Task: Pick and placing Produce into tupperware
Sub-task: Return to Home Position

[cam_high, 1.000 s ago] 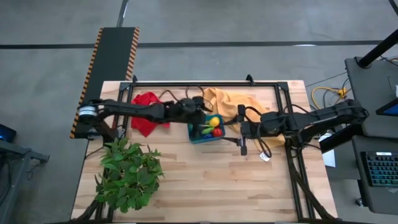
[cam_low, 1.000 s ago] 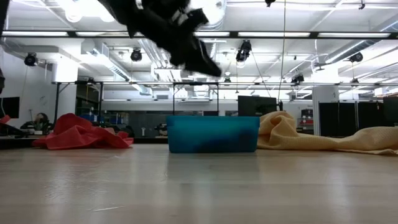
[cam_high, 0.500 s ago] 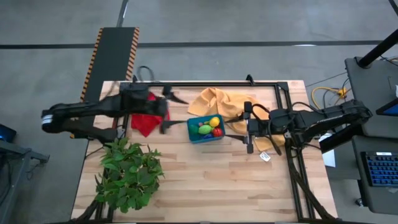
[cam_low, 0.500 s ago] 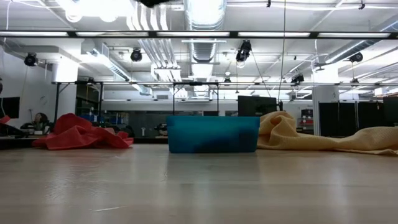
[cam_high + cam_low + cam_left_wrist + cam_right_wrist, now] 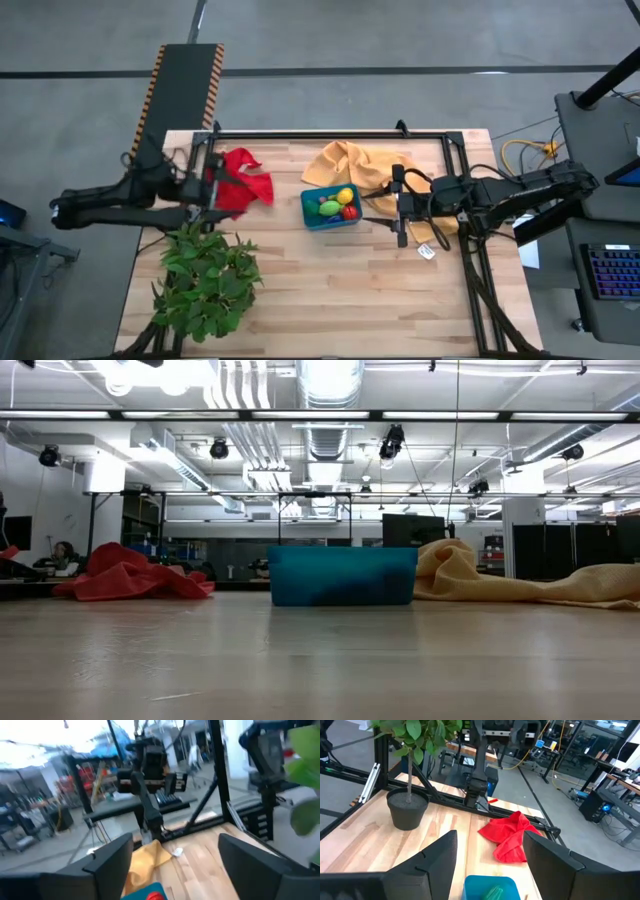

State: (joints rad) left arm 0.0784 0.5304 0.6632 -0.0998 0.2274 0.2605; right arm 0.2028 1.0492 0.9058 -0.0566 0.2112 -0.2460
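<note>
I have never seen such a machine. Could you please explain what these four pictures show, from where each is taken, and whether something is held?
It is a robot with two dark arms at a wooden table. One picture looks down from above, one level along the tabletop, two from cameras on the wrists. On the table are a teal tupperware holding the toy produce, a red cloth, a yellow cloth and a leafy plant. The left gripper and the right gripper are both open and hold nothing.
</note>
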